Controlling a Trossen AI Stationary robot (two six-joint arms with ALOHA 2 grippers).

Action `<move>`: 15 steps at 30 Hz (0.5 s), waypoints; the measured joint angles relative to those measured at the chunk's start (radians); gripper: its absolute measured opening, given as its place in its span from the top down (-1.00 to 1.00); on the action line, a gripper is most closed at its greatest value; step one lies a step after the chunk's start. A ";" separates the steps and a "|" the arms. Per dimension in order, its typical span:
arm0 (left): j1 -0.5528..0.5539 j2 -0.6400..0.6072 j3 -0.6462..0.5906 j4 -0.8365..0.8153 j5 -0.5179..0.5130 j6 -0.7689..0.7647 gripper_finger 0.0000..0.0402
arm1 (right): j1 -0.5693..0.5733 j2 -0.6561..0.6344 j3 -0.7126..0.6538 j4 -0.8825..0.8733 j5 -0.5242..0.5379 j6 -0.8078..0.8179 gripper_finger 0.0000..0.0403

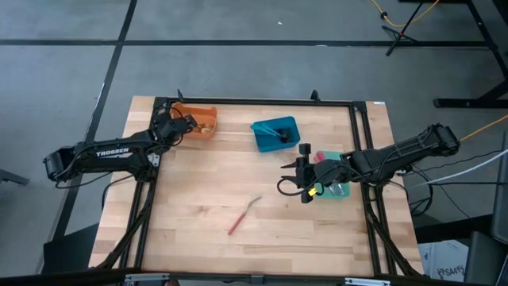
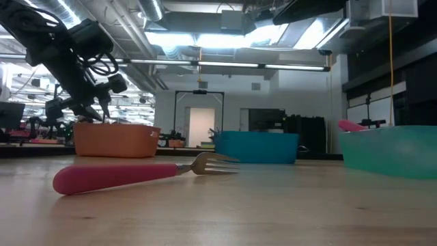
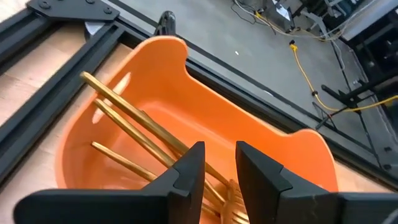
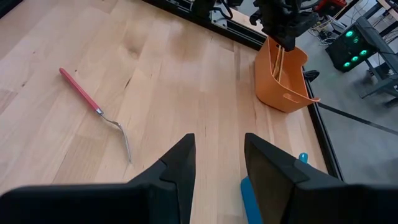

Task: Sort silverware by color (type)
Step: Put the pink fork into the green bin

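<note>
Nearest the low camera, we are seeing a red-handled fork lying on the tabletop. Our left claw is hovering open over the orange bin, gold utensils lying directly beneath it. Our right claw is waiting open, empty, the fork ahead of it.

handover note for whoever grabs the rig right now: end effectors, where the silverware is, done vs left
Left end effector: open, empty, over the orange bin.
Right end effector: open, empty, above the table next to the green bin.
Done: gold utensils lie in the orange bin; the blue bin holds dark pieces; the green bin holds a red piece plus others I cannot identify.
Left: one red-handled fork lies loose mid-table. It likely belongs with the red piece; the right arm is nearer.
</note>
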 joint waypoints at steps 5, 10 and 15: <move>-0.039 -0.018 0.000 0.009 0.003 0.033 0.58 | 0.000 0.000 0.000 0.000 -0.009 0.000 0.36; -0.097 -0.065 0.000 0.107 0.009 0.148 0.58 | 0.000 0.004 0.000 0.005 -0.074 -0.001 0.36; -0.166 -0.116 0.000 0.287 0.102 0.330 0.58 | 0.000 0.037 0.000 0.038 -0.117 -0.001 0.36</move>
